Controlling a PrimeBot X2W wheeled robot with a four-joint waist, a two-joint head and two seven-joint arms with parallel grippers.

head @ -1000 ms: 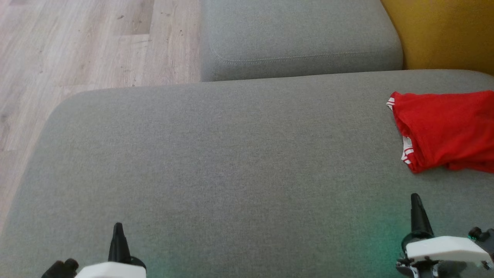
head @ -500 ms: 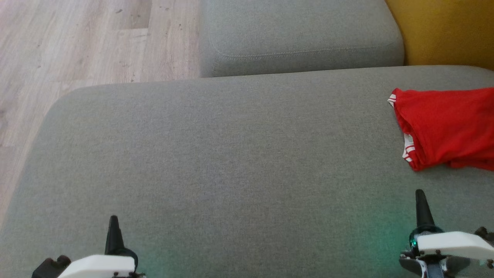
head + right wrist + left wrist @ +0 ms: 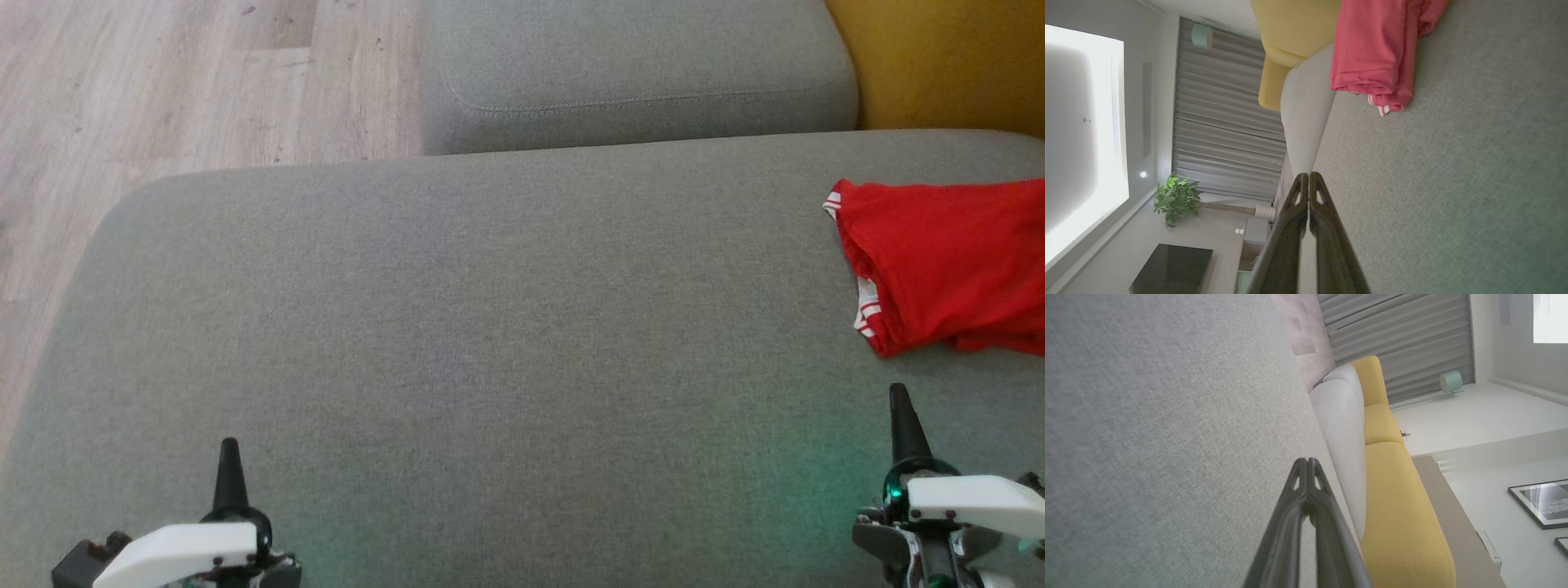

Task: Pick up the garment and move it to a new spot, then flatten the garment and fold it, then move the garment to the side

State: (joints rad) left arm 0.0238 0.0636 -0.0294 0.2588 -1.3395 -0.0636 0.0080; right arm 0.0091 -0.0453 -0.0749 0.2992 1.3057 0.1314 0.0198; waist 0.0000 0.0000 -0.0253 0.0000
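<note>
In the head view, a wide grey sofa cushion point(image 3: 490, 327) takes most of the picture. The red garment point(image 3: 947, 261) lies on it at the far right, just beyond the right end effector and well apart from the left arm. Its right part is cut by the edge, so it seems to be loosely folded over itself, but I cannot say this for sure. A white-striped trim shows along the garment's left edge. The left end effector point(image 3: 229, 457) is at the lower left and the right end effector point(image 3: 900, 408) at the lower right. Each shows as one dark point above the cushion, fingers pressed together, holding nothing. Behind the cushion there is a second grey cushion point(image 3: 637, 65), a wooden floor point(image 3: 163, 82) to the left and a yellow backrest point(image 3: 939, 57) at the upper right. In the left wrist view (which is turned sideways), the left end effector point(image 3: 1307, 463) has its two fingers closed tip to tip over the grey fabric, with a yellow seat point(image 3: 1396, 506) and a grey curtain point(image 3: 1400, 335) beyond. In the right wrist view, the right end effector point(image 3: 1308, 177) is also closed and empty. The garment point(image 3: 1372, 45) lies ahead of it, near the cushion's edge, and a green plant point(image 3: 1175, 198) stands in the room beyond.
</note>
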